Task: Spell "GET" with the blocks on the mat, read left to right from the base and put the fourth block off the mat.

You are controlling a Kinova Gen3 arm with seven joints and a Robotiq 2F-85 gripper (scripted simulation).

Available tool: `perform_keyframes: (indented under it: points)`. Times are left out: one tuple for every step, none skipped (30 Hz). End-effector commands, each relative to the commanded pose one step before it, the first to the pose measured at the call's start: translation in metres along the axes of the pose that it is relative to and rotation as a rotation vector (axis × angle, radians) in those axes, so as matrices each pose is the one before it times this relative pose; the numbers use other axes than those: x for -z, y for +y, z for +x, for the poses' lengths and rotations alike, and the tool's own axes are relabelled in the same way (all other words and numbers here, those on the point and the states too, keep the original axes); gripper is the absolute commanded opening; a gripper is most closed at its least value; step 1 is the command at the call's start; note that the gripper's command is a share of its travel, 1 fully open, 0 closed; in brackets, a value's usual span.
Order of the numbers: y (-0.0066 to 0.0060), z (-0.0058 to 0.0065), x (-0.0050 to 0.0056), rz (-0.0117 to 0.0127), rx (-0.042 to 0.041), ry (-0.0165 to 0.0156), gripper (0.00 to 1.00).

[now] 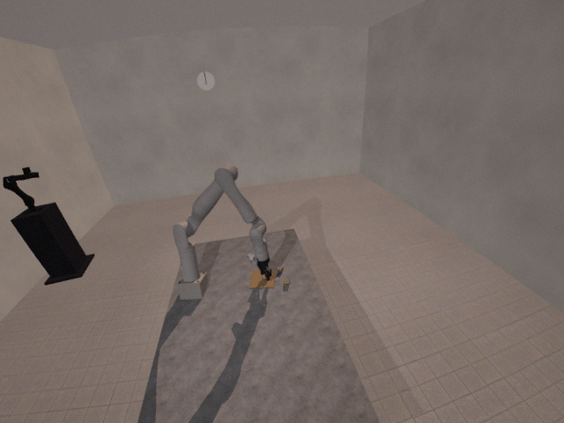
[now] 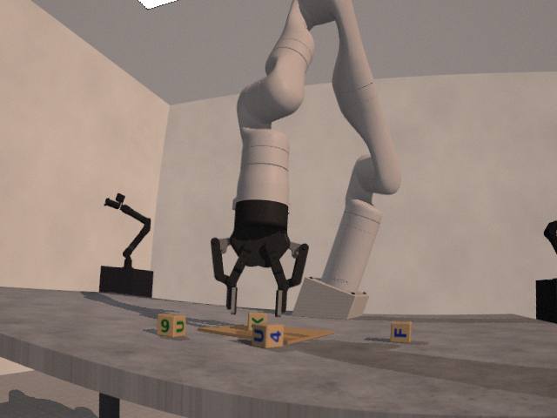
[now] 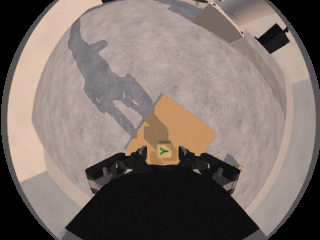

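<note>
The tan mat [image 2: 270,333] lies flat on the grey table and also shows in the wrist view [image 3: 175,127]. A block with a green K on its side [image 2: 257,320] sits on the mat; the wrist view shows its green-lettered top [image 3: 164,152]. My gripper [image 2: 255,306] is open and empty and hangs just above this block, fingers to either side. A block with blue U and 4 faces [image 2: 268,335] stands at the mat's near edge. A block with green 9 and U faces [image 2: 171,325] lies off the mat to the left. A block with a blue F [image 2: 400,332] lies off to the right.
The arm's base [image 2: 330,299] stands behind the mat. A black stand with a camera arm [image 2: 126,270] is at the far left, another dark stand [image 2: 546,297] at the right edge. The table's front edge curves close to the blocks.
</note>
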State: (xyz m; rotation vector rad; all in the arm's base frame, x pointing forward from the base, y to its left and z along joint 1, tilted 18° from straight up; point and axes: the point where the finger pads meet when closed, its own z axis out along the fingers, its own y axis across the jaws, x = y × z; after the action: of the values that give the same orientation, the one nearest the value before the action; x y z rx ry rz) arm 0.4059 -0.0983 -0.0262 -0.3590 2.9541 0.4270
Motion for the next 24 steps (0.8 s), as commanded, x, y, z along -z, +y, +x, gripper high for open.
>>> perform_keyframes:
  points:
    - [0.00214,0.00154,-0.00782,-0.0069,0.0002,0.00528,0.62]
    - [0.0,0.0,-0.00172,0.0,0.0,0.0,0.62]
    - [0.0,0.0,-0.00156,0.0,0.0,0.0,0.62]
    - [0.0,0.0,0.0,0.0,0.0,0.0,0.62]
    - [0.0,0.0,0.0,0.0,0.0,0.0,0.62]
    - [0.0,0.0,-0.00138,0.0,0.0,0.0,0.62]
    - [0.0,0.0,-0.00118,0.0,0.0,0.0,0.62]
    - [0.0,0.0,-0.00097,0.0,0.0,0.0,0.62]
    - [0.0,0.0,-0.00075,0.0,0.0,0.0,0.62]
    - [0.0,0.0,-0.00055,0.0,0.0,0.0,0.62]
    - [0.0,0.0,-0.00036,0.0,0.0,0.0,0.62]
    - [0.0,0.0,-0.0002,0.0,0.0,0.0,0.62]
    - [0.0,0.0,-0.00008,0.0,0.0,0.0,0.62]
    - [0.0,0.0,-0.00001,0.0,0.0,0.0,0.62]
    - [0.0,0.0,0.0,0.0,0.0,0.0,0.62]
    - [0.0,0.0,0.0,0.0,0.0,0.0,0.62]
    - [0.0,0.0,0.0,0.0,0.0,0.0,0.62]
    - [0.0,0.0,0.0,0.0,0.0,0.0,0.62]
    - [0.0,0.0,0.0,0.0,0.0,0.0,0.62]
    - [0.0,0.0,0.0,0.0,0.0,0.0,0.62]
    - [0.0,0.0,0.0,0.0,0.0,0.0,0.62]
    - [0.0,0.0,0.0,0.0,0.0,0.0,0.62]
    - [0.0,0.0,0.0,0.0,0.0,0.0,0.62]
    - [0.0,0.0,0.0,0.0,0.0,0.0,0.62]
